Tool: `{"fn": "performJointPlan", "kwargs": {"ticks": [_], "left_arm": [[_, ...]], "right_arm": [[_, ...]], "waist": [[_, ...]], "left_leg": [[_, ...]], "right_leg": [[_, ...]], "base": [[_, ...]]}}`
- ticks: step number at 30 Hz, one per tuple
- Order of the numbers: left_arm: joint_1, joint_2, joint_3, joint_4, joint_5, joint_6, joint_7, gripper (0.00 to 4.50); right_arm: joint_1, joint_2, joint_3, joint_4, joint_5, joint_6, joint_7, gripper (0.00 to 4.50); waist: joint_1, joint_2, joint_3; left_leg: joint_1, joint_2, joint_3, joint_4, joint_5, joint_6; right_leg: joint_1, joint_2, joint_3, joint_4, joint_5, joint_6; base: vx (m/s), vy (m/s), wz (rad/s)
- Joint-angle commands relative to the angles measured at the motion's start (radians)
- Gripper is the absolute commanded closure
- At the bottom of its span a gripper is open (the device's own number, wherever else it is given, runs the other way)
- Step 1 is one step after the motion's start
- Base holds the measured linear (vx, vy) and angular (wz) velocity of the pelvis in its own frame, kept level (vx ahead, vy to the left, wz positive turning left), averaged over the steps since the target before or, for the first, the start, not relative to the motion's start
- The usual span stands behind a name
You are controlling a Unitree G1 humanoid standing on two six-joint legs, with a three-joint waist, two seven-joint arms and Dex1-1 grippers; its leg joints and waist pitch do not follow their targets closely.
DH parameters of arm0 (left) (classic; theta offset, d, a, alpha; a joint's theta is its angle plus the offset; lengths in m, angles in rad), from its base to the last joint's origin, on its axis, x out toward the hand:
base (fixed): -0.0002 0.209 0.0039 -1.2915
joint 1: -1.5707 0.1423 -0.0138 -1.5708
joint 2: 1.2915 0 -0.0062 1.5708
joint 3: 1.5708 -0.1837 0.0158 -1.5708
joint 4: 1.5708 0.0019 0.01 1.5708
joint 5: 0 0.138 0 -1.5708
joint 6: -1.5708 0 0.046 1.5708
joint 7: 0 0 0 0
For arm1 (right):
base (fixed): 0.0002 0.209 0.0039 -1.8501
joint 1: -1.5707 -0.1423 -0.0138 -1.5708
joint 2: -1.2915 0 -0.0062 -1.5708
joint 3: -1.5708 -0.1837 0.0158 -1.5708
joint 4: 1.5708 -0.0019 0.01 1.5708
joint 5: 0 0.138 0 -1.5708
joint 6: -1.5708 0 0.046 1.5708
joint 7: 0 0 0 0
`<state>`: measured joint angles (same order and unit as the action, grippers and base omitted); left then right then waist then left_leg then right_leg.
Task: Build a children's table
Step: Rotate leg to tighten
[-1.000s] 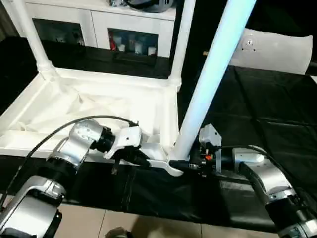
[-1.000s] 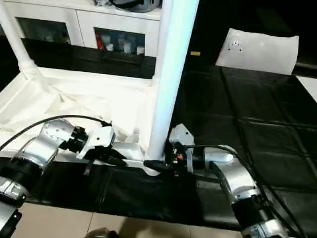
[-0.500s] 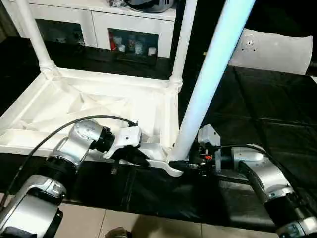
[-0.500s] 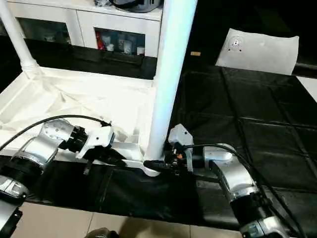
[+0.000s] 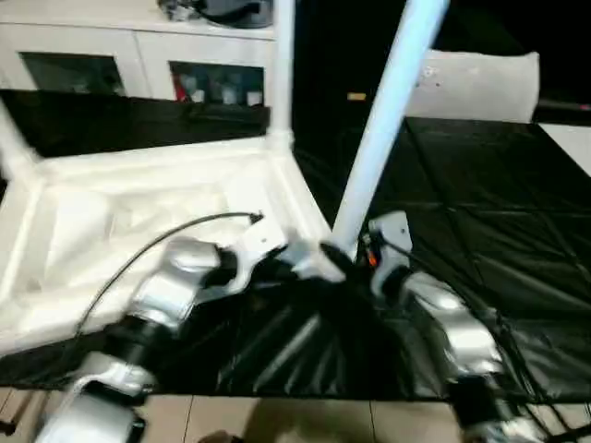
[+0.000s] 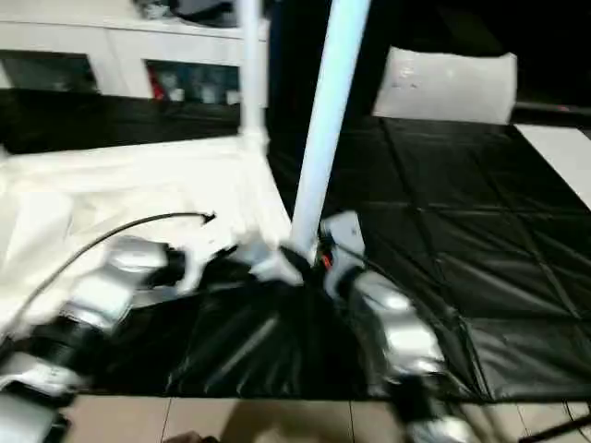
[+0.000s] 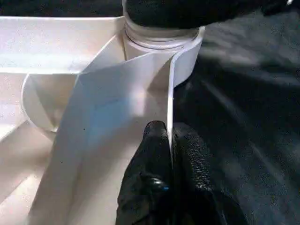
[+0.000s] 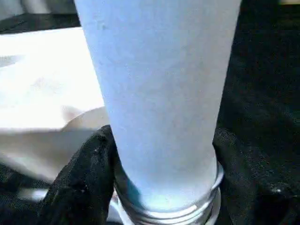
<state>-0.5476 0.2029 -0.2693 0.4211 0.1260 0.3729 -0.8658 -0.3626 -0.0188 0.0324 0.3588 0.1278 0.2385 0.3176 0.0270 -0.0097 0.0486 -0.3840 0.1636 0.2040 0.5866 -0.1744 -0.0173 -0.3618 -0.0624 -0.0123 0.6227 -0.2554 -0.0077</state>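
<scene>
The white children's table top [image 5: 138,185] lies upside down on the black-covered surface. A long white leg [image 5: 379,138] stands in its near right corner socket [image 7: 159,42]. My left gripper [image 7: 170,133] is shut on the thin rim of the top, just short of that socket. My right gripper [image 8: 164,187] is shut around the base of the leg [image 8: 159,93], one black finger on each side. In the eye views both grippers [image 5: 286,263] [image 5: 360,258] meet at this corner. A second leg [image 5: 283,65] stands in the far right socket, and a third [image 5: 11,138] rises at the far left.
A whitish plastic bag [image 5: 480,83] lies at the back right on the black cover [image 5: 480,203]. A white cabinet [image 5: 138,65] stands behind. The cover is rumpled below the held corner. Floor tiles [image 5: 277,420] show past the front edge.
The whole view has shifted and blurred as the camera moved. The held corner with its leg now sits farther from the front edge, the top looks turned, and the cover beneath has bunched.
</scene>
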Motion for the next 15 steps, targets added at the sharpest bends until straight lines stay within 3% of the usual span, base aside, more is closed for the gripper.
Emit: {"fn": "performJointPlan", "kwargs": {"ticks": [1,4,7,15], "left_arm": [[-0.013,-0.099,-0.034,-0.013,-0.03,-0.009,0.084,4.5],[-0.015,-0.082,-0.05,-0.002,-0.008,-0.021,0.089,4.5],[-0.01,-0.048,-0.042,0.011,0.003,-0.039,0.068,4.5],[0.012,0.038,-0.045,0.02,-0.003,-0.122,-0.033,4.5]], "right_arm": [[-0.01,0.082,0.08,0.052,-0.007,0.06,-0.038,1.81],[-0.006,0.082,0.078,0.049,0.004,0.046,-0.026,1.81],[0.02,0.059,0.065,0.029,-0.004,0.011,0.002,1.11],[0.073,-0.033,0.037,-0.051,0.025,-0.045,0.103,0.45]], "waist": [[0.0,-0.008,-0.04],[0.005,-0.01,-0.045],[0.008,-0.008,-0.048],[0.011,-0.011,-0.049]], "left_leg": [[0.028,0.072,-0.045,-0.086,-0.284,-0.037],[0.024,0.071,-0.041,-0.081,-0.242,-0.009],[0.021,0.072,-0.04,-0.081,-0.209,0.001],[0.02,0.074,-0.038,-0.08,-0.194,0.017]], "right_leg": [[-0.003,-0.089,0.043,-0.097,-0.23,-0.171],[0.004,-0.087,0.043,-0.094,-0.167,-0.161],[0.008,-0.084,0.04,-0.089,-0.106,-0.166],[0.012,-0.083,0.04,-0.089,-0.104,-0.165]], "base": [[0.0,0.0,0.0],[0.0,0.0,0.0],[0.0,0.0,0.0],[0.0,0.0,0.0]]}}
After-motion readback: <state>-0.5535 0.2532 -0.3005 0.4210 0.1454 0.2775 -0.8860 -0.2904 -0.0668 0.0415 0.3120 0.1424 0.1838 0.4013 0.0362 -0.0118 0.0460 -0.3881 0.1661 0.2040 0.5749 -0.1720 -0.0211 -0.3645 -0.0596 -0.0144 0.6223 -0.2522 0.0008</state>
